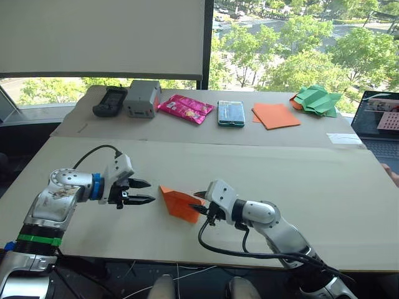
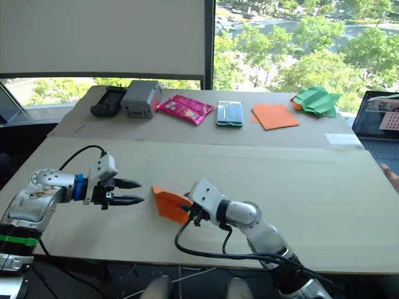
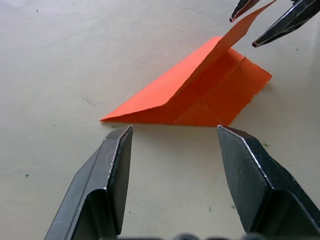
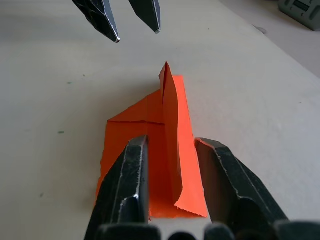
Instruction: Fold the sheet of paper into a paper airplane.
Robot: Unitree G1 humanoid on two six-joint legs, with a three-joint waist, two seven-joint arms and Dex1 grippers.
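Two grippers face each other over the beige table (image 1: 312, 180) in the left eye view, with the folded orange sheet of paper (image 1: 179, 203) lying between them near the front edge. The left gripper (image 1: 144, 192) hangs just beside the paper's pointed end, its two black fingers spread apart and holding nothing. The right gripper (image 1: 201, 203) is at the opposite end of the paper, its fingers apart and standing on both sides of a raised flap. Along the far part of the table I see a black device (image 1: 110, 101), a grey box (image 1: 142, 98), a pink packet (image 1: 185, 108), a teal case (image 1: 230, 113), a smooth orange sheet (image 1: 275, 116) and a green paper shape (image 1: 318, 100); a laptop (image 1: 379, 124) stands at the right edge.

From the right eye view the same arrangement is visible, with the paper (image 2: 168, 204) folded on the table between both grippers.

From the left wrist view, the paper (image 3: 200, 95) is a creased triangle with one flap standing up. The left fingers (image 3: 107, 190) are open in front of its point and do not touch it.

From the right wrist view, the right fingers (image 4: 127, 195) stand apart over the paper (image 4: 150, 165), the upright flap (image 4: 170, 125) between them; whether they touch it I cannot tell
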